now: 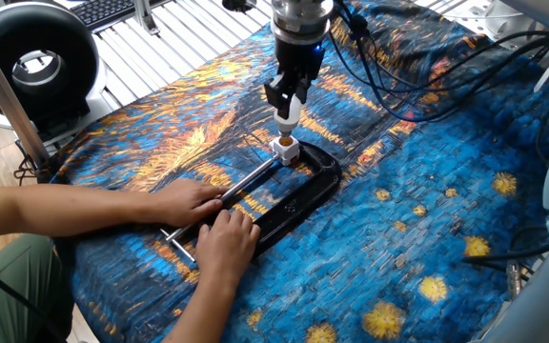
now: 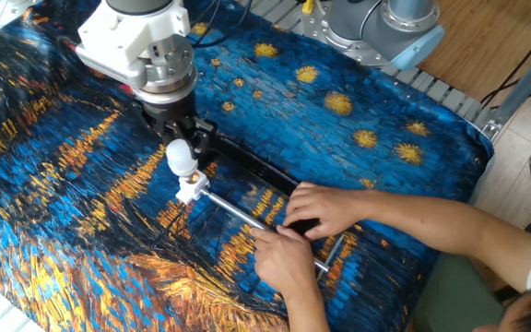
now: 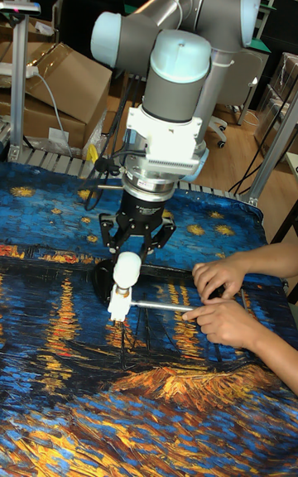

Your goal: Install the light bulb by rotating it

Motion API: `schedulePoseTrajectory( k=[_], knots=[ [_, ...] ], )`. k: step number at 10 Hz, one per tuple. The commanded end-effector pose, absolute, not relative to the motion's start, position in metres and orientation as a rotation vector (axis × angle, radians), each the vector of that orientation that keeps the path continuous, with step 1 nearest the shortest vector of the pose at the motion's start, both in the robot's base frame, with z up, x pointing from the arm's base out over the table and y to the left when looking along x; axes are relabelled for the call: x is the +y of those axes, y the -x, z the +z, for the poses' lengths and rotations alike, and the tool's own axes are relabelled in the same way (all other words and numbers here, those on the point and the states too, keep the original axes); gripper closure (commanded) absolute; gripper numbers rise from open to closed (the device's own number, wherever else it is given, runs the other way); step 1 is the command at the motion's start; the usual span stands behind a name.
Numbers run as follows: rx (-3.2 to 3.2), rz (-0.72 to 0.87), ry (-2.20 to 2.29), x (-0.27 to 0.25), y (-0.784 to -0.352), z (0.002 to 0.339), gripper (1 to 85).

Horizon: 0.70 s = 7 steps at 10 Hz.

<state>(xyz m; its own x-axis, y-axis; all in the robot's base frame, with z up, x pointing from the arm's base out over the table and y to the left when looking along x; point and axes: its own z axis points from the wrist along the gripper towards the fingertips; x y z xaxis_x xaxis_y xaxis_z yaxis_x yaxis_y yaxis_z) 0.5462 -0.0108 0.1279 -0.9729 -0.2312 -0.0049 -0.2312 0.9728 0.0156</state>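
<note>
White frosted light bulb (image 2: 181, 157) held upright in the gripper (image 2: 182, 155), fingers clamped on its globe, neck down, directly above the white socket base (image 2: 190, 190) but apparently not seated yet. Socket sits clamped in the black C-clamp (image 1: 303, 189) on the painted-cloth bench (image 1: 417, 219); a person's two hands (image 1: 213, 221) steady the clamp's screw bar (image 3: 161, 305).

Risks, as judged: thread misses the socket if the bulb comes down off-axis, cross-threading; a hard squeeze could crack the glass; twisting may drag the clamp if the hands slip.

No brand, label or readable writing visible.
</note>
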Motion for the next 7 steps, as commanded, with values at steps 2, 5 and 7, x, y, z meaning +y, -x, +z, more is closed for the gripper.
schedulePoseTrajectory(
  k=[2, 5, 7],
  knots=[
    [3.059, 0.013, 0.948, -0.015, -0.529, 0.129, 84.7],
    [2.784, 0.001, 1.473, -0.012, -0.543, 0.129, 84.7],
    [2.646, -0.091, 1.637, -0.016, -0.560, 0.132, 84.7]
  ],
)
